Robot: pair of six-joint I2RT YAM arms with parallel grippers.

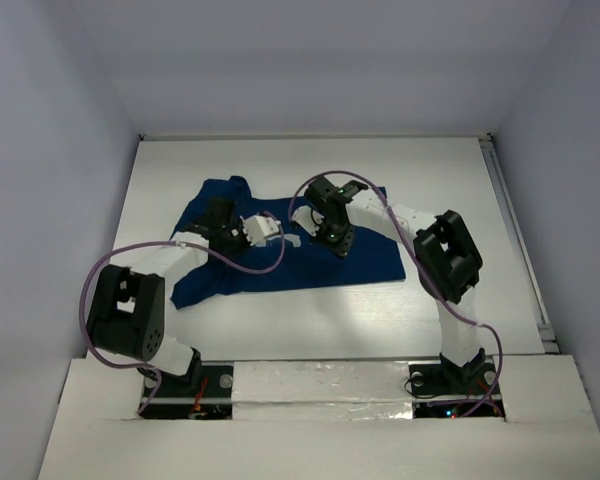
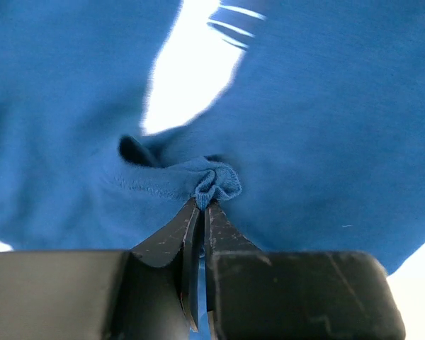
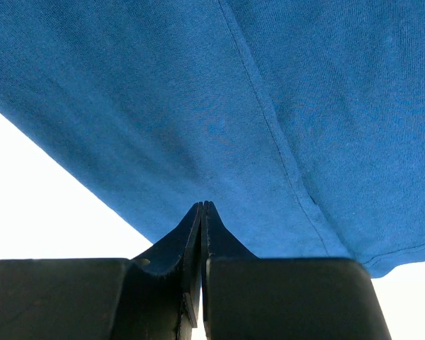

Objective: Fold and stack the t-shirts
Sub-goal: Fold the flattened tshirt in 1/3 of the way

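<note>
Left gripper (image 2: 205,204): clamped tight on a little bunched-up nub of blue fabric. You can see the cloth puffing out right at the tips in the left wrist view.
Right gripper (image 3: 202,207): jaws pressed together too, tips sitting against the cloth close to its edge. Honestly can't tell if any fabric is caught between them.
Worktop: plain white worktop (image 1: 425,175) with pale walls on three sides.
Shirt: dark navy-blue short-sleeved cloth t-shirt (image 1: 360,262), lying spread but rumpled around the middle of the worktop, with one sleeve poking out at the far left.
Left arm: black-and-white left arm (image 1: 130,305), elbow hanging over the near-left edge, reaching forward and rightward onto the shirt's left half.
Right arm: black-and-white right arm (image 1: 450,255), elbow just off the shirt's right side, reaching leftward over the far part of the cloth with its wrist pointing down. From the top view, the two wrists are near each other but apart.
Cable: thin purple cable (image 1: 255,268) sagging in a loop from the left arm across the shirt. The right arm has one too.
Graphic: white printed graphic (image 2: 191,78) with a few pale stripes, pretty blurry, just beyond the pinched nub.
Seam: stitched seam (image 3: 269,127) running across the cloth above the right fingertips.
</note>
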